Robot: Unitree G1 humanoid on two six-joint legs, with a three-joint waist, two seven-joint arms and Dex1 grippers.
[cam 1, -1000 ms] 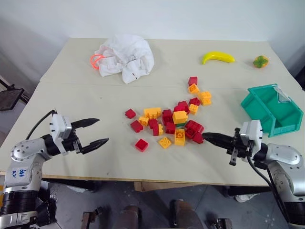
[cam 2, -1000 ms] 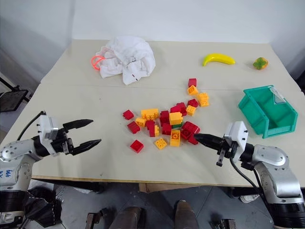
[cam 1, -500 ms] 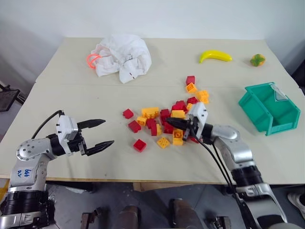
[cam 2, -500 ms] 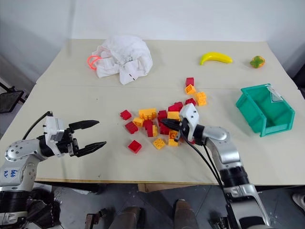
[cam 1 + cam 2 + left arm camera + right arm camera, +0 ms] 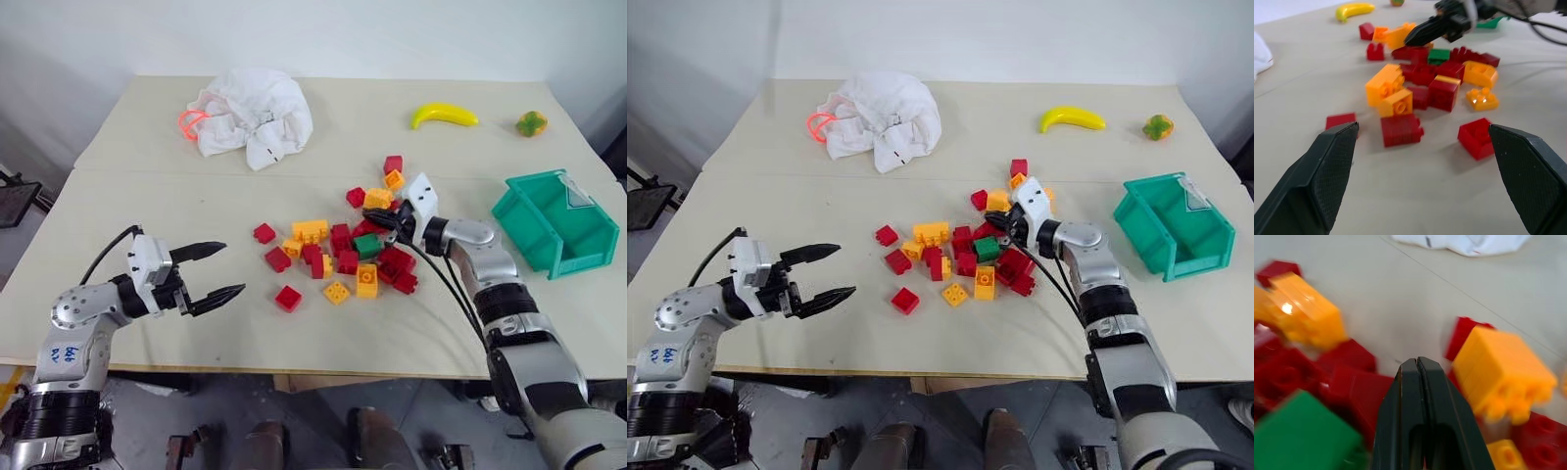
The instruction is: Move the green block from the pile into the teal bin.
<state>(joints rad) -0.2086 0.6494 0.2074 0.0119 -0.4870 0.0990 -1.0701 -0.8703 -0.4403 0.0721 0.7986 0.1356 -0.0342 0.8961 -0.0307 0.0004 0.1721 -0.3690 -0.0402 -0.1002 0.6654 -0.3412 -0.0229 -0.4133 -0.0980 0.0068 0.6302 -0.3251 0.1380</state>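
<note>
Green block [image 5: 366, 246] lies exposed in the pile [image 5: 343, 245]; right gripper [image 5: 377, 218], fingers pressed together, noses among bricks beside it, seemingly clearing access.

pile [image 5: 358, 240] left of teal bin [image 5: 558, 235]

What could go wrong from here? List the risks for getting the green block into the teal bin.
1. The right gripper is shut, its tip in the pile; it may keep scattering bricks instead of picking.
2. The green block sits hemmed in by red bricks, so closing fingers could catch a neighbour too.
3. The teal bin is off beside the pile, so a weak grip could drop the block on the way.
</note>
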